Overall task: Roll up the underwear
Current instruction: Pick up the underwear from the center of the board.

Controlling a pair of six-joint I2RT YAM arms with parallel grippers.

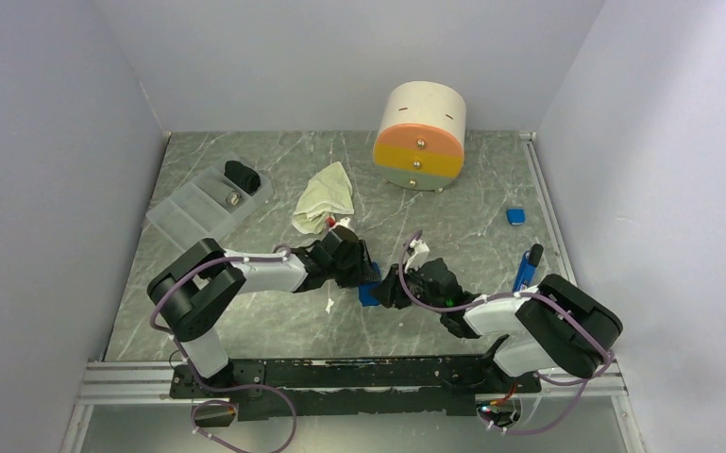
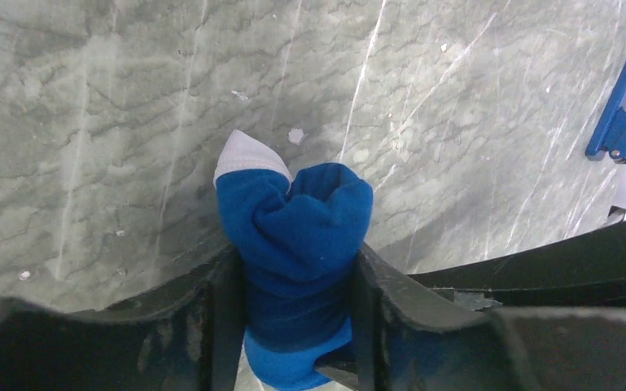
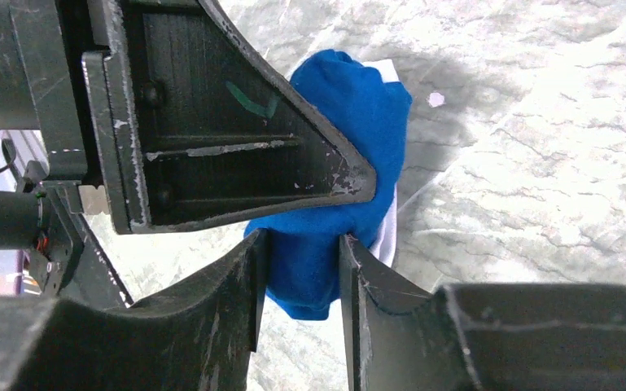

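The left gripper [image 2: 297, 285] and right gripper [image 3: 301, 281] are both clamping the bunched blue underwear [image 2: 293, 220]; soft and light, it is probably needing a pinch across the whole wad.

Near the middle of the table [image 1: 274, 326], the left gripper [image 2: 297, 281] and right gripper [image 3: 301, 261] meet from opposite sides on the bundled underwear [image 2: 293, 216], each pair of fingers clamped on it. Behind them the second underwear [image 1: 324, 198] lies loose on the table, with a tray [image 1: 172, 219] to its left holding a rolled bundle [image 1: 242, 176] at its far end, and a drawer unit [image 1: 419, 137] at the back right. Near the right edge, a small block [image 1: 515, 216] lies behind a clip-like tool [image 1: 527, 267].
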